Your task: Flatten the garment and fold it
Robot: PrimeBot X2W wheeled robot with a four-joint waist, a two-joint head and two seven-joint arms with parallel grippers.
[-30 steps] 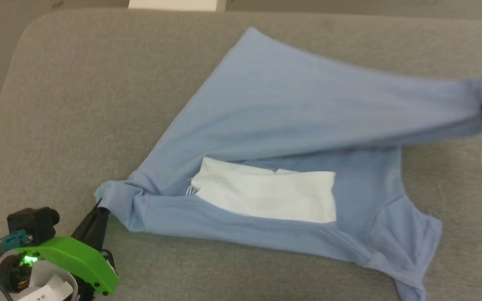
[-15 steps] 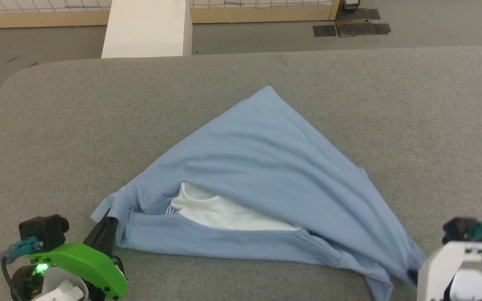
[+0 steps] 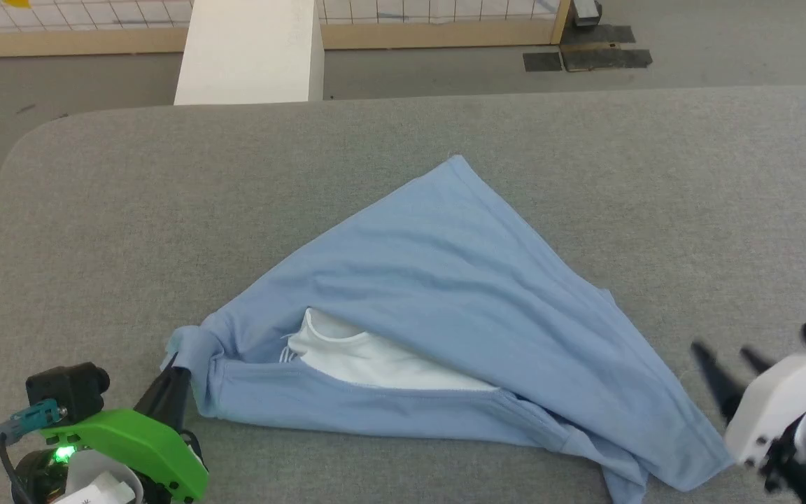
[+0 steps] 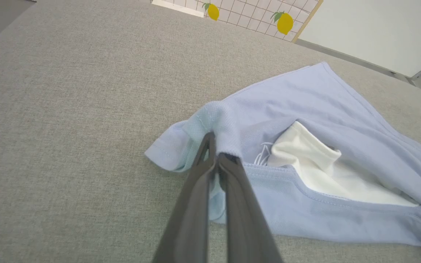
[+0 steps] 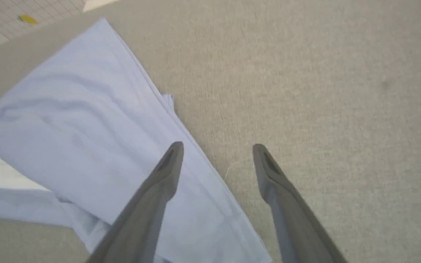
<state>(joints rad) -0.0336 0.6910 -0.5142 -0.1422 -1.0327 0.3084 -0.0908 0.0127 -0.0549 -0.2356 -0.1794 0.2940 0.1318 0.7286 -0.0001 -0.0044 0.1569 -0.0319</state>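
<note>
**Inspector:** Position of the garment?

**Examiner:** It lies on the grey cloth-covered table, centre of the head view. It forms a rough triangle, with the apex toward the top of the frame and the long edge along the bottom. The white lining shows through an opening in the lower middle. The fabric carries shallow creases and is not flat.

**Inspector:** Left gripper?

**Examiner:** Lower left of the head view. The fingers are pressed together on the bunched lower-left corner of the garment, and the wrist view shows cloth pinched at the tips.

**Inspector:** Right gripper?

**Examiner:** Lower right of the head view, just beside the garment's lower-right corner. The fingers are spread wide with nothing between them. In its wrist view one finger stands over the garment's edge and the other over bare table. Neither touches.

**Inspector:** Surroundings?

**Examiner:** A white box stands beyond the table's far edge, upper left of the frame.
</note>
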